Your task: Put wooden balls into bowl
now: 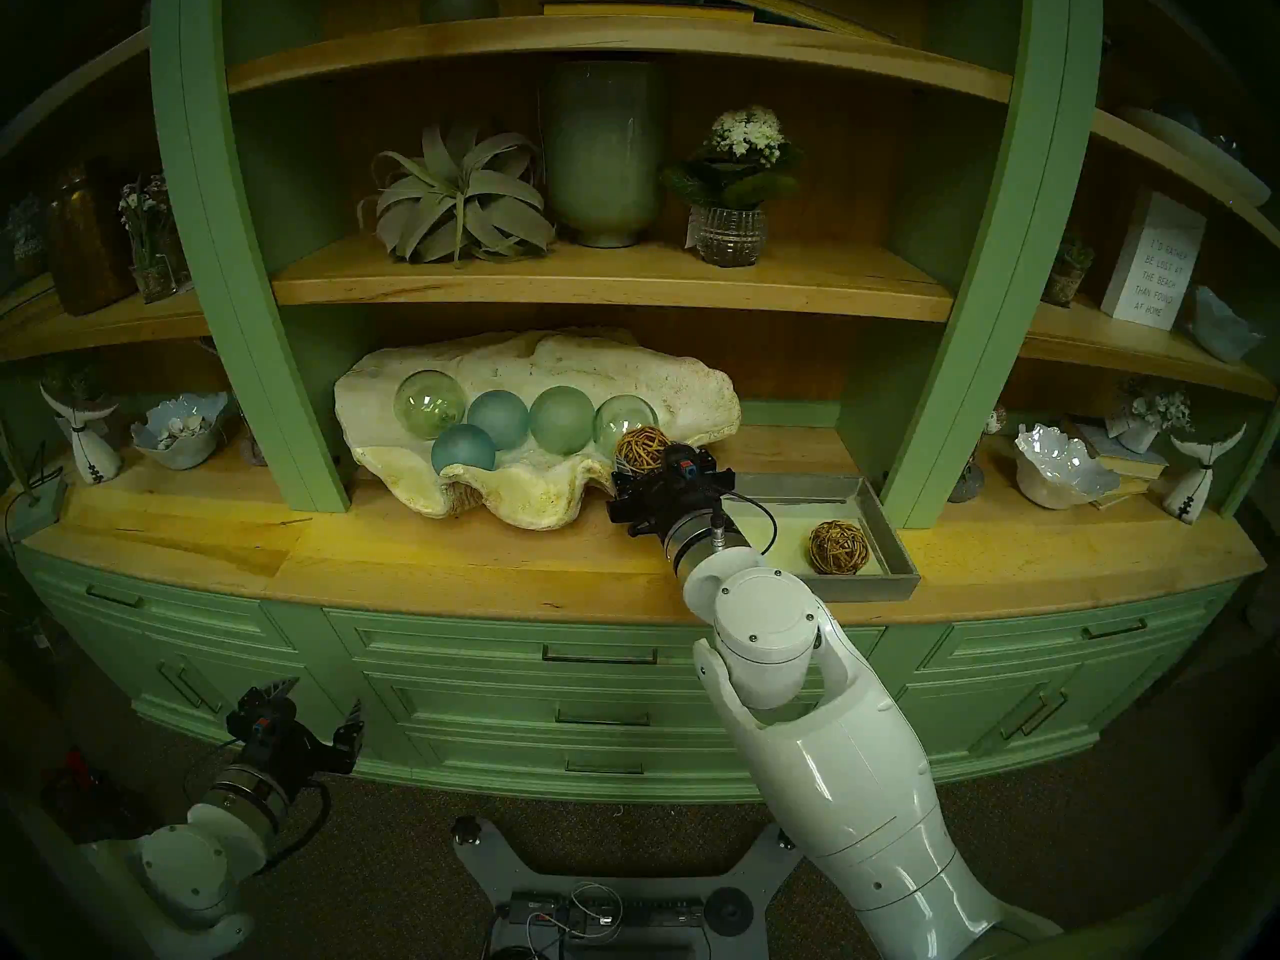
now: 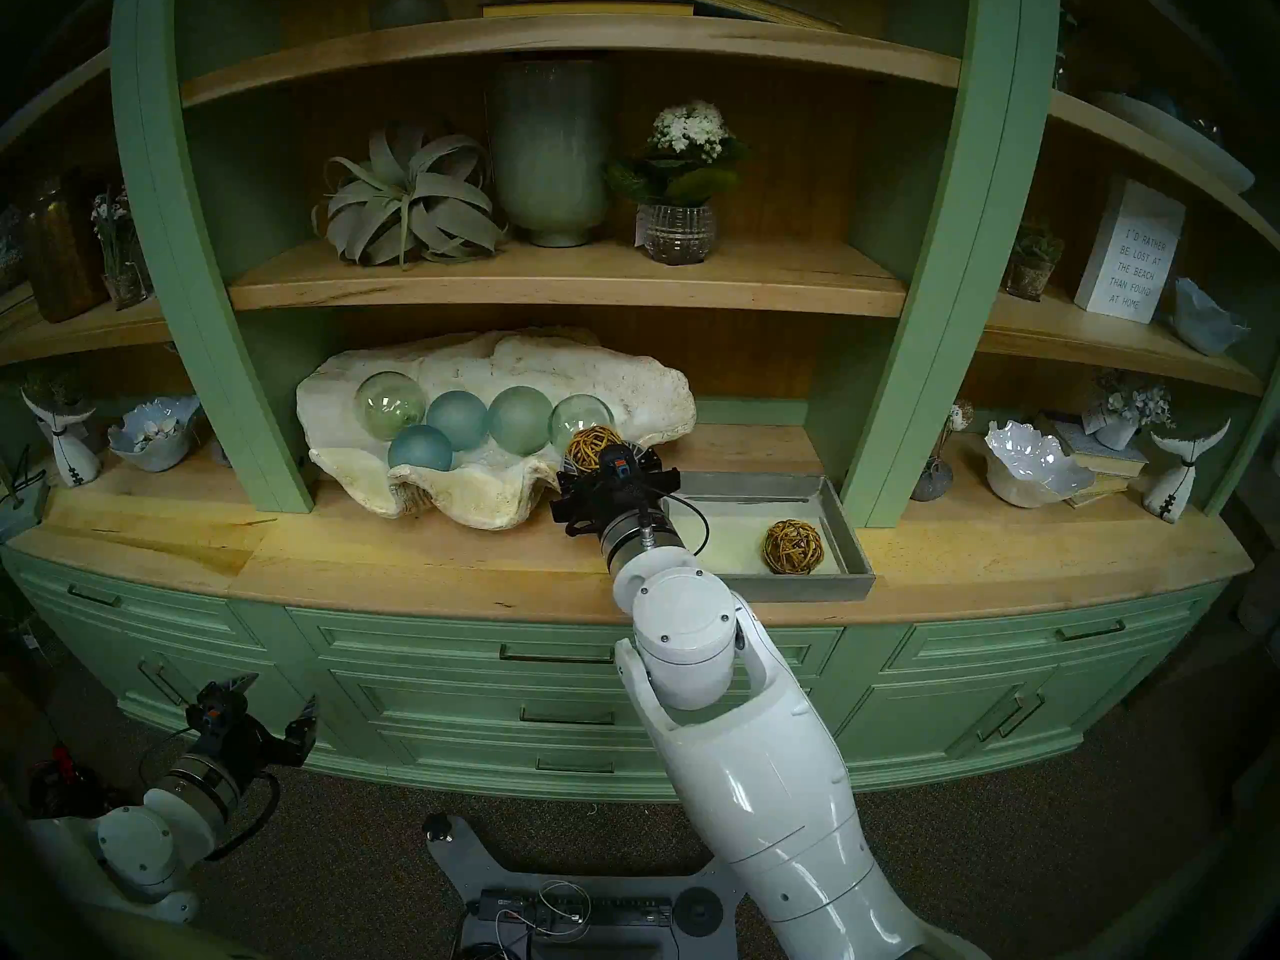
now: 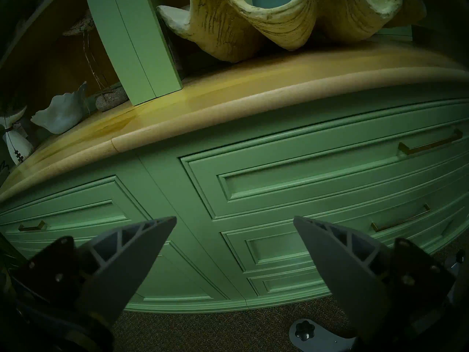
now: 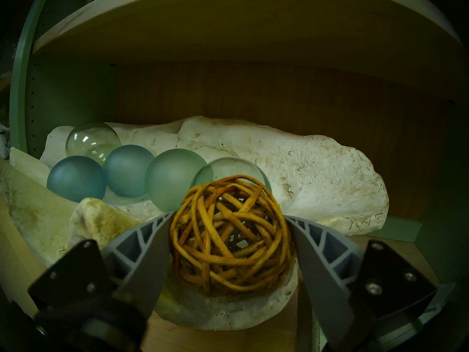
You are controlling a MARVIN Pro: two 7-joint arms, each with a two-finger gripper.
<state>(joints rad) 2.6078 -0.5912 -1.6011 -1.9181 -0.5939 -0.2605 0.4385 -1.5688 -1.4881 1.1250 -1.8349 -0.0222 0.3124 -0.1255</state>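
Right gripper: clamped on a brown-golden woven rattan ball, one grey finger pressed on each side, sitting just below the middle of the right wrist frame.
Held ball spot: it hung right over the front right lip of the huge cream-white clam shell bowl; can't tell if it touched the shell.
Second woven rattan ball: lay in the rectangular grey tray, right of centre in the head view, well apart from the bowl.
Glass balls: five smooth green and blue ones were inside the bowl, the clear rightmost one just behind the held ball.
Left gripper: spread wide and holding nothing, low at the lower left of the head view, in front of the green drawers.
Worktop: light wood, carried both bowl and tray.
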